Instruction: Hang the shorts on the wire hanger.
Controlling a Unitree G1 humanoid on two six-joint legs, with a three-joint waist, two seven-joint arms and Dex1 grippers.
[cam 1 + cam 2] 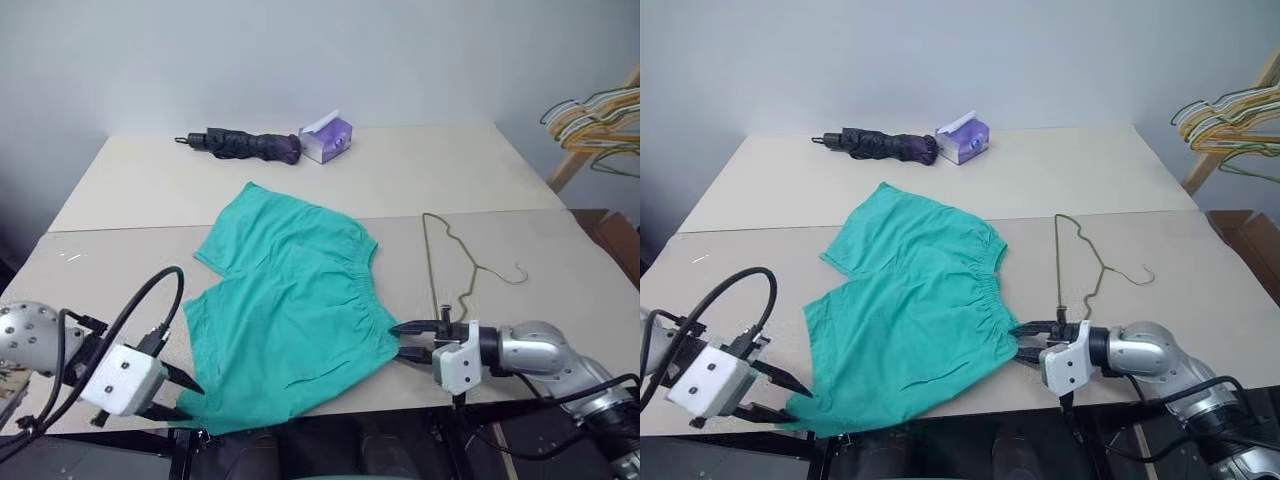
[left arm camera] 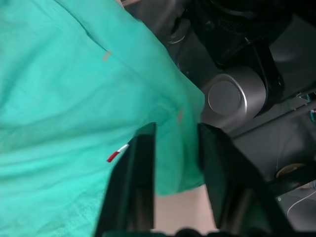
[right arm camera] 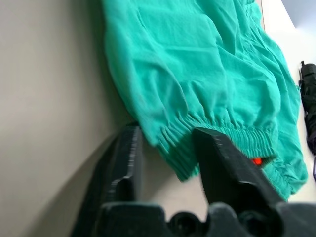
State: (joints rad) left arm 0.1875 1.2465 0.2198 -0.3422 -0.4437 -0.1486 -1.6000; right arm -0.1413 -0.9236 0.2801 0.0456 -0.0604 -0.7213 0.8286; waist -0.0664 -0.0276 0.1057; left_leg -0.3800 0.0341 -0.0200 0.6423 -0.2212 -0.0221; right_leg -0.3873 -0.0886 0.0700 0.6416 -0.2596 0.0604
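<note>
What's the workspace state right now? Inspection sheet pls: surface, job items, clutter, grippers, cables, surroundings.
Surface: beige table, a seam running across it.
Job's things: shorts spread flat near the front edge, one hem hanging over it; wire hanger flat beside the waistband, apart from the fabric.
Clutter: folded dark umbrella and purple tissue box at the far side.
Grippers: left gripper open, fingers astride a hem corner; right gripper open, fingers astride the waistband end.
Cables: black cable looping over the left wrist.
Surroundings: bunch of hangers on a wooden rack at the right; grey wall behind.
</note>
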